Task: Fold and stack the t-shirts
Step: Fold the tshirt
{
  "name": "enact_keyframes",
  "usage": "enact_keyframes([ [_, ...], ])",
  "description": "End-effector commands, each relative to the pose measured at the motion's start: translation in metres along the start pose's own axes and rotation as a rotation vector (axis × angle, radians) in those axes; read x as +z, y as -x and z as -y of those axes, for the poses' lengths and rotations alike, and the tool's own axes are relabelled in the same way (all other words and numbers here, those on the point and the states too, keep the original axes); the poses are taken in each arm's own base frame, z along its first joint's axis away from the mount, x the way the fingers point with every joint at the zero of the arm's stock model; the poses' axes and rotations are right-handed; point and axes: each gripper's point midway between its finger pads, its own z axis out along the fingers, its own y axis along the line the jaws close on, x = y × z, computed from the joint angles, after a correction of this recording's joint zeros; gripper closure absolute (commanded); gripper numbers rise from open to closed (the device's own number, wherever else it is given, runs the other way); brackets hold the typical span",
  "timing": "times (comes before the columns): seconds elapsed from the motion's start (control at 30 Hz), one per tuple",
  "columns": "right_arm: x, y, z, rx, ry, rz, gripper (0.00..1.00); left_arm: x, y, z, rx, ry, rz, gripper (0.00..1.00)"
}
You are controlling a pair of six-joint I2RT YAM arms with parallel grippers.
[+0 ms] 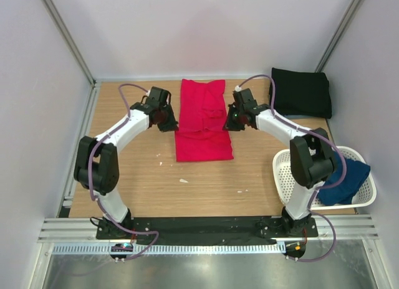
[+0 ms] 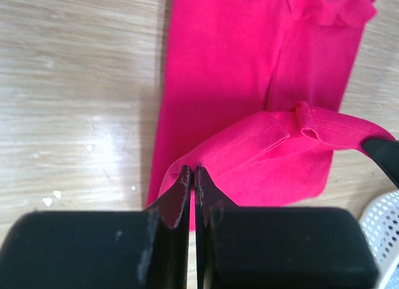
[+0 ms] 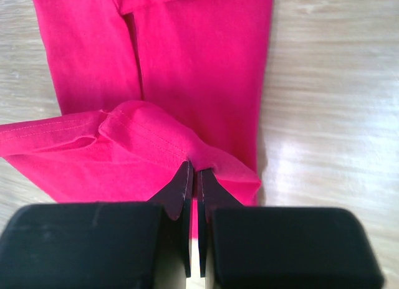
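- Top external view is showing the red shirt (image 1: 202,121) lying in the middle of the table (image 1: 124,189). Its long axis is running from the near side straight toward the far wall, and the sleeves are looking tucked in.
- Left arm (image 1: 128,130) is sitting at the shirt's left edge and right arm (image 1: 277,124) at its right edge. Both are about halfway along its length, facing each other across the cloth.
- Left jaws are pinching together on a stitched hem corner of the red shirt, and right jaws are doing the same on the other corner. The hem is hanging raised between them, above the rest of the shirt.
- Black shirt (image 1: 301,93) is lying folded at the far right corner, and the navy shirt (image 1: 349,177) is slumping in the basket (image 1: 278,177) at near right.
- I'm guessing the fold is midway. The hem is needing a carry along that long axis, both arms moving level so the edge is landing square. Neither arm is nearer, so they're sharing it.
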Motion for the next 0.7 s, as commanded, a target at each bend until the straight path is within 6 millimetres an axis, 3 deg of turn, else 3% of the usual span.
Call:
enact_keyframes([
  [0.0, 0.007, 0.033, -0.019, -0.041, 0.074, 0.069, 0.99, 0.007, 0.024, 0.011, 0.034, -0.041, 0.051, 1.00],
  [0.2, 0.015, 0.048, -0.023, -0.059, 0.078, 0.084, 0.99, 0.021, 0.031, 0.011, 0.054, -0.047, 0.047, 1.00],
  [0.4, 0.012, 0.063, -0.026, -0.096, 0.078, 0.103, 0.99, 0.021, 0.048, 0.014, 0.051, -0.064, 0.077, 1.00],
  [0.67, 0.038, 0.055, -0.008, -0.101, 0.020, 0.048, 0.99, 0.051, 0.055, 0.014, 0.064, -0.063, 0.049, 1.00],
])
